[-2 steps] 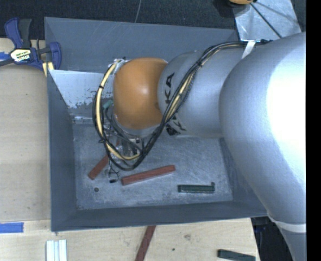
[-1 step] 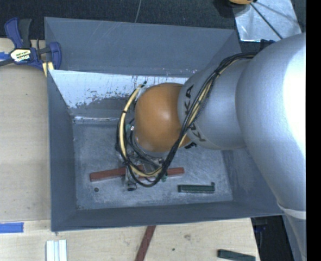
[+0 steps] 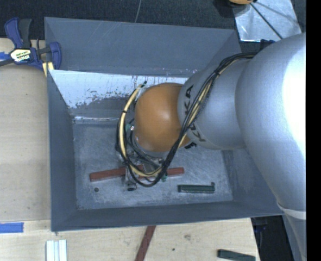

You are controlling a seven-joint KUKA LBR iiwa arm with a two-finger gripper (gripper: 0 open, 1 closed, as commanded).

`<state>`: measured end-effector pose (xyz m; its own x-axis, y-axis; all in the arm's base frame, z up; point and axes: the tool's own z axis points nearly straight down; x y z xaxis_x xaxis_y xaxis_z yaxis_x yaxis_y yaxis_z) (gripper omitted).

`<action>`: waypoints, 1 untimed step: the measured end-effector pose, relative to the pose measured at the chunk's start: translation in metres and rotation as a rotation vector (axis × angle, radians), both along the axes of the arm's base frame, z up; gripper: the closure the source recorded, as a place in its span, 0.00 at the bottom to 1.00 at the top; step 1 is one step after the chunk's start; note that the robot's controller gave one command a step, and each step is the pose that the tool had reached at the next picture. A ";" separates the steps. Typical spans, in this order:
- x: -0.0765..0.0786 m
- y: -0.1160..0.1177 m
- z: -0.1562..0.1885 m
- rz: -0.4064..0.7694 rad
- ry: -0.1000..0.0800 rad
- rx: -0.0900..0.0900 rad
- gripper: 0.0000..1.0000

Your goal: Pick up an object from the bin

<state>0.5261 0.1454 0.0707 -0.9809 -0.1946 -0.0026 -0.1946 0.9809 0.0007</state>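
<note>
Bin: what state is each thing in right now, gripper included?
Gripper: down at the floor of the bin, at the middle of the red-brown stick.
Red-brown stick: lying flat across the floor, its middle hidden behind the gripper and cables.
Dark bar: lying flat near the front wall, apart from the gripper and the stick.

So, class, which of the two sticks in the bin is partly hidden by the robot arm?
The long reddish-brown stick: the arm's cables cover its middle. The shorter dark stick lies wholly in view.
</note>
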 end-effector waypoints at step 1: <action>0.025 0.009 0.153 0.009 -0.002 0.000 1.00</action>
